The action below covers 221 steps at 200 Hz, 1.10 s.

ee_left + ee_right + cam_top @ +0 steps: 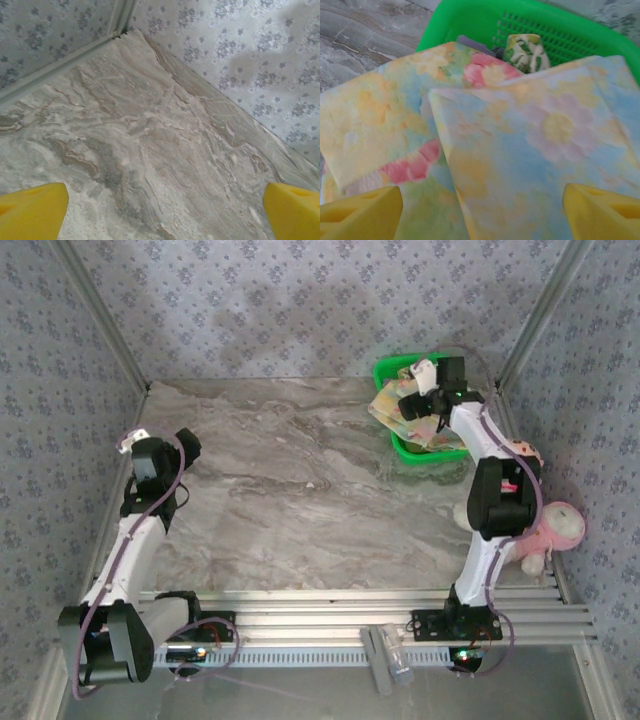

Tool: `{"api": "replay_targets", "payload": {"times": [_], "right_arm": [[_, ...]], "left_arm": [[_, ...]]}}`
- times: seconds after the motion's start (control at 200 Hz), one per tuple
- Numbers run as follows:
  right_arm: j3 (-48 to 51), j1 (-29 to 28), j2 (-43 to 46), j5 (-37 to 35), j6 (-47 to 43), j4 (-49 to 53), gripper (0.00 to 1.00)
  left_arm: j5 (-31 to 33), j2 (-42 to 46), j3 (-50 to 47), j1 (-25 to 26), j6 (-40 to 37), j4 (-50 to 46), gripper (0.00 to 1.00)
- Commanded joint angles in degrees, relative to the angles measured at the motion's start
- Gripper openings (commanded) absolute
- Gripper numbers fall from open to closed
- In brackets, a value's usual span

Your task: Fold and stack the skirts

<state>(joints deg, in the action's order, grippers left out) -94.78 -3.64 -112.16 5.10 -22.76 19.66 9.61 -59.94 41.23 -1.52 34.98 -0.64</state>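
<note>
**Fingers spread on both arms; skirts lying in the basket at the far right**

Fingers (30, 210) of the left gripper (162, 220) are standing at full spread and are holding nothing. Bare marble table (150, 150) is showing between them, and beyond them the table edge is meeting two patterned walls (240, 45) in a corner. In the top view this gripper is hanging over the left side of the table, near the left wall.

Fingers (360, 215) of the right gripper (480, 215) are standing wide apart over the floral skirt (545, 140), with no cloth pinched between them. Whether the tips are touching the cloth cannot be told.

A broad stretch of open marble is lying between the two arms. The green basket (385, 370) is sitting at the far right, close to the back wall. A pink plush toy (555, 530) is lying at the right edge, just beside the right arm.

The floral skirt is lying on top in the basket, in flat overlapping layers with straight edges. Its pastel yellow, blue and pink cloth is hanging over the basket's left rim. Behind it, a cream-and-green printed skirt (525, 52) is poking up against the mesh wall. A grey-lavender strip (470, 42) is showing just beside it.
</note>
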Motion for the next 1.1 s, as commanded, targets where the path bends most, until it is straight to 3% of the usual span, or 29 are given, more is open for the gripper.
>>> {"api": "replay_targets", "payload": {"times": [0.0, 0.065, 0.155, 0.33, 0.545, 0.76, 0.954, 1.099], "right_arm": [[-5.69, -0.37, -4.5, -5.23, -2.39, 3.92, 0.78], [-8.66, -0.79, -7.27, -9.89, -1.87, 4.84, 0.68], [-12.66, -1.6, -9.82, -14.9, -1.45, 7.3, 0.43], [-12.91, -3.78, -6.0, -12.94, 1.18, 6.33, 0.0], [-20.78, -11.9, -1.32, -11.72, 12.44, 12.33, 0.0], [-27.12, -22.85, 2.63, -8.55, 18.78, 10.52, 0.0], [-35.21, -31.43, 3.42, -1.11, 23.9, 10.6, 0.0], [-36.01, -33.8, 5.46, 6.1, 30.09, 7.0, 0.0]], "left_arm": [[-3.23, 0.7, 2.23, -0.4, -1.62, -1.61, 1.0], [-3.86, 0.36, 2.66, -0.39, -1.91, -1.82, 1.0], [-5.0, -0.24, 3.31, -0.38, -2.19, -1.8, 1.0], [-6.26, -1.51, 4.18, -0.4, -1.17, -1.84, 1.0], [-11.84, -4.27, 5.3, -0.41, 0.92, 0.64, 1.0], [-13.1, -5.92, 7.83, -0.34, 2.53, -0.91, 1.0], [-17.02, -6.92, 11.6, -0.37, 3.11, -1.93, 1.0], [-19.57, -8.06, 14.36, -0.39, 4.08, -2.43, 1.0]]}}
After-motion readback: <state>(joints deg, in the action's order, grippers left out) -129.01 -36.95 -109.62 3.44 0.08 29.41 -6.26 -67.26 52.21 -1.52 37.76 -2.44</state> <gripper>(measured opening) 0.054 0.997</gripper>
